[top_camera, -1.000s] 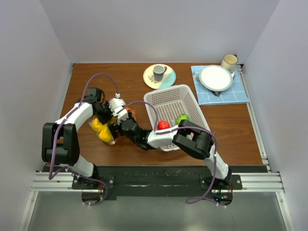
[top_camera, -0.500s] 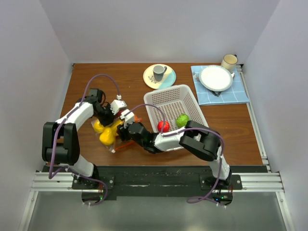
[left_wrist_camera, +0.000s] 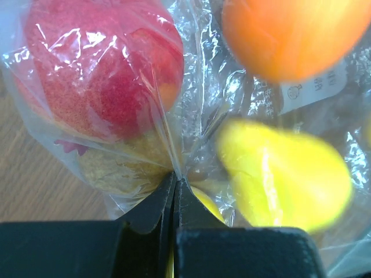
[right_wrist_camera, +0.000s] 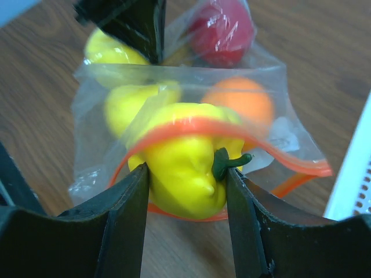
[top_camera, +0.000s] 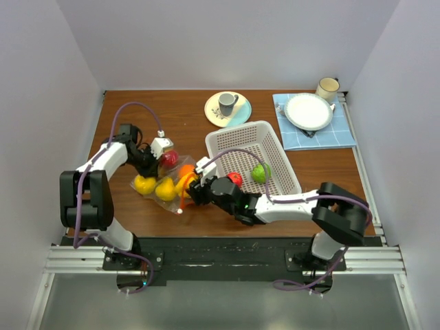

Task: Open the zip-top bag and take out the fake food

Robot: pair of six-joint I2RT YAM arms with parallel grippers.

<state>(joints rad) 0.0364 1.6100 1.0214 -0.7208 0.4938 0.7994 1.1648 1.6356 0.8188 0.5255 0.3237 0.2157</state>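
The zip-top bag (top_camera: pixel 161 184) lies left of centre on the table, its orange-red zip mouth open (right_wrist_camera: pixel 290 159). Inside it are fake food pieces: a red fruit (left_wrist_camera: pixel 104 69), an orange one (left_wrist_camera: pixel 290 35) and yellow ones (left_wrist_camera: pixel 284 174). My left gripper (top_camera: pixel 152 158) is shut on the bag's clear plastic at its closed end (left_wrist_camera: pixel 175 176). My right gripper (right_wrist_camera: pixel 185 185) is shut on a yellow pepper (right_wrist_camera: pixel 182 165) with a green stem, which sits in the bag's mouth with the zip strip looped around it. In the top view my right gripper (top_camera: pixel 191 190) is at the bag's right edge.
A white perforated basket (top_camera: pixel 275 134) stands right of the bag and holds a red fruit (top_camera: pixel 235 179) and a green one (top_camera: pixel 260 172). At the back are a plate with a grey cup (top_camera: pixel 227 108), a blue cloth with a white plate (top_camera: pixel 313 113), and a mug (top_camera: pixel 327 88).
My left gripper has held the bag's closed end in place. My right gripper has moved right, its elbow swinging out to the right. The bag now lies flatter and spread out.
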